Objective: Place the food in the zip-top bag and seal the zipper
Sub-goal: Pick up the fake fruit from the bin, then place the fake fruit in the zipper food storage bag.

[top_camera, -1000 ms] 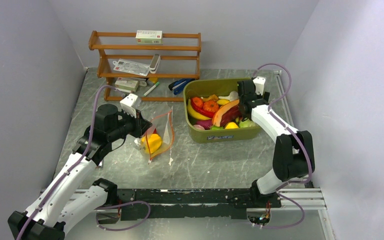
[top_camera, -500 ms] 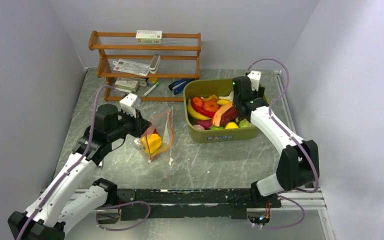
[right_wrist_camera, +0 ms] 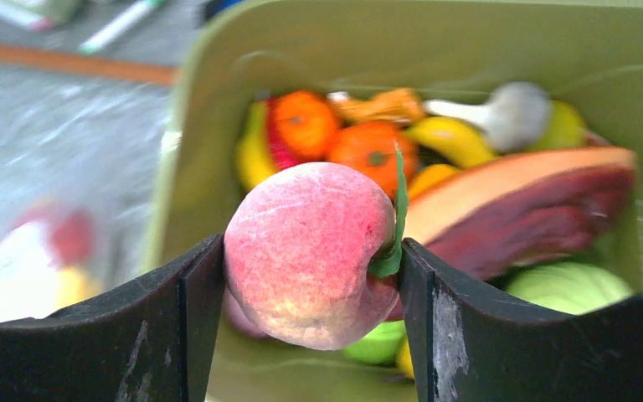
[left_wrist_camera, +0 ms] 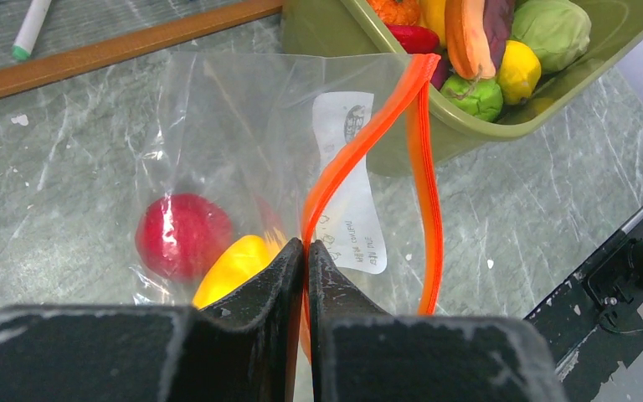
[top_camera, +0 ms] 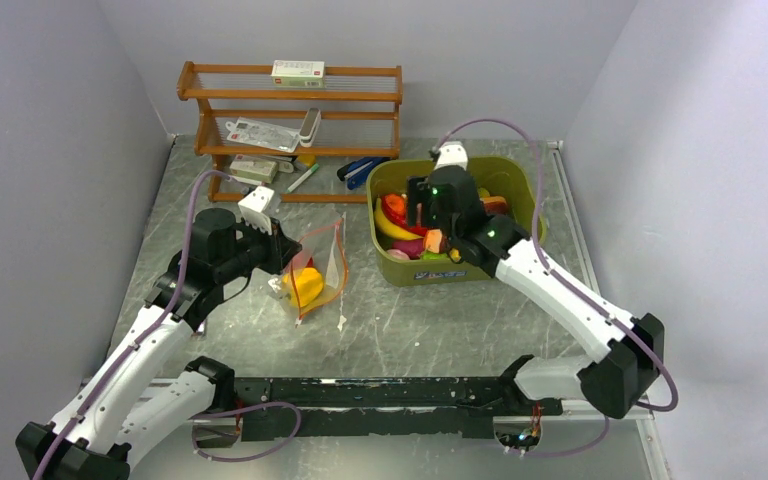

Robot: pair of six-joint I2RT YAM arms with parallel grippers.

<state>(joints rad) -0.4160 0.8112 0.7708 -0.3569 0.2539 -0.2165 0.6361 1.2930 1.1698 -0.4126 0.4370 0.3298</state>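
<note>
Left gripper [left_wrist_camera: 306, 251] pinches the red-orange zipper [left_wrist_camera: 385, 110] of the clear zip-top bag [left_wrist_camera: 218, 117], which lies left of the table's [top_camera: 410, 320] middle with red and yellow food [left_wrist_camera: 182, 234] inside. Right gripper [right_wrist_camera: 310, 268] clasps a pink peach [right_wrist_camera: 301, 243] over the left part of the olive tub [right_wrist_camera: 469, 42].

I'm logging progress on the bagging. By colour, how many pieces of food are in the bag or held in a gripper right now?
Red: 1, the red fruit in the bag
Yellow: 1, the yellow fruit in the bag
Pink: 1, the peach in the right gripper
Total: 3
</note>
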